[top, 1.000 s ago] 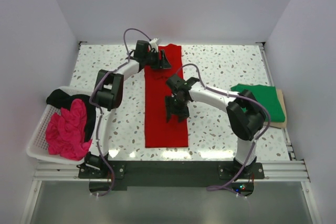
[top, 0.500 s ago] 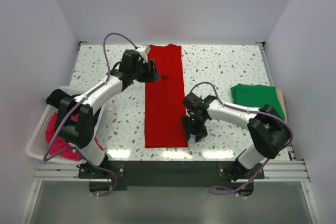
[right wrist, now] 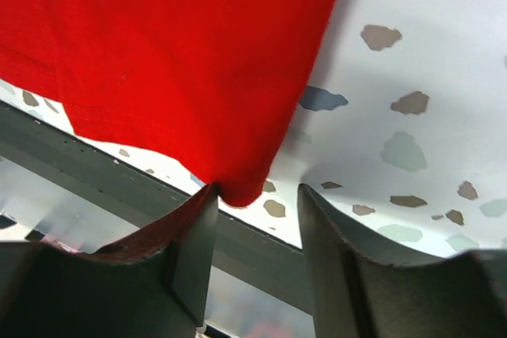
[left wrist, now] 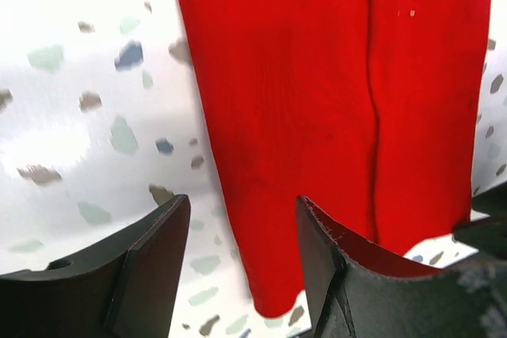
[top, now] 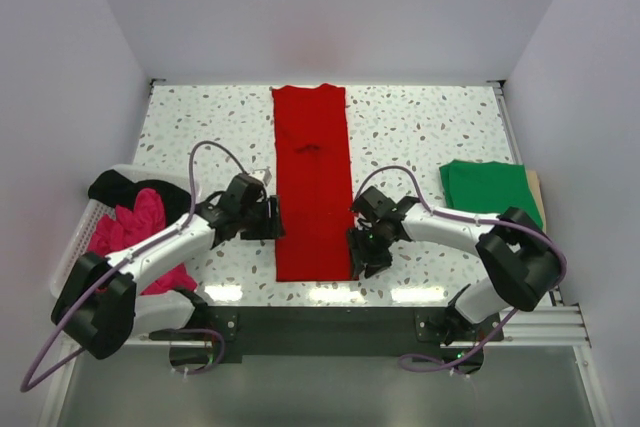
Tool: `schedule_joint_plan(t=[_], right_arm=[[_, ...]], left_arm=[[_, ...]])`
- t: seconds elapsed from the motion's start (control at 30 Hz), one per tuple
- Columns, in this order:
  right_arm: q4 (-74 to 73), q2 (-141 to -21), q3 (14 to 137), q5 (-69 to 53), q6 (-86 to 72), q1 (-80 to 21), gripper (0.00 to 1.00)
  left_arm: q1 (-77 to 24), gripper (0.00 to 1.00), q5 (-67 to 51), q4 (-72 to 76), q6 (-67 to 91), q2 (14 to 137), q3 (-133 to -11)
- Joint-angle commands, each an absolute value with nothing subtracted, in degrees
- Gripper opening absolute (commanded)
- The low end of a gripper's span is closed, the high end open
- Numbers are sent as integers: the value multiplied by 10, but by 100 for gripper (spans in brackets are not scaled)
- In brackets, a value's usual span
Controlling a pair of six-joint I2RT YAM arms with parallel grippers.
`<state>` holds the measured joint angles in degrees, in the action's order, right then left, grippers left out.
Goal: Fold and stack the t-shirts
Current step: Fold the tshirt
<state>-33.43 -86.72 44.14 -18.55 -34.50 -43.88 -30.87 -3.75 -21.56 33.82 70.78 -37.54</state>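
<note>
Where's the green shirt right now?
In the top view, the green shirt lies folded near the right edge of the table, well to the right of the long red shirt.

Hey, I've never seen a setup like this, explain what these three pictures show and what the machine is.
These are two robot arms bolted at the near edge of a speckled table. The wide picture looks down from above and behind them; the other two come from cameras on each wrist. A red t-shirt lies flat as a long strip in the middle. A folded green t-shirt sits at the right; a white basket at the left holds a pink t-shirt and a black t-shirt. The left tool and right tool are open, one at each side of the red shirt's near end, holding nothing.
</note>
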Motion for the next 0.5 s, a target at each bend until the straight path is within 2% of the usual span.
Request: schedule_joint_plan(t=[0.0,0.17,0.27,0.47], right_arm=[[-293,-859,430,-200,-344,-441,47],[-289,-864,425,-196,-339,-441,29],[-288,-866,419,-193,-337,-441,23],[-292,-869,414,-191,-335,-441,20]], left_arm=[[-329,60,-27,-219,394,667,-346],[-352,60,-47,-216,428,646,-306],[-375,60,-47,-221,452,641,-288],[-406,57,-48,-215,486,638,-259]])
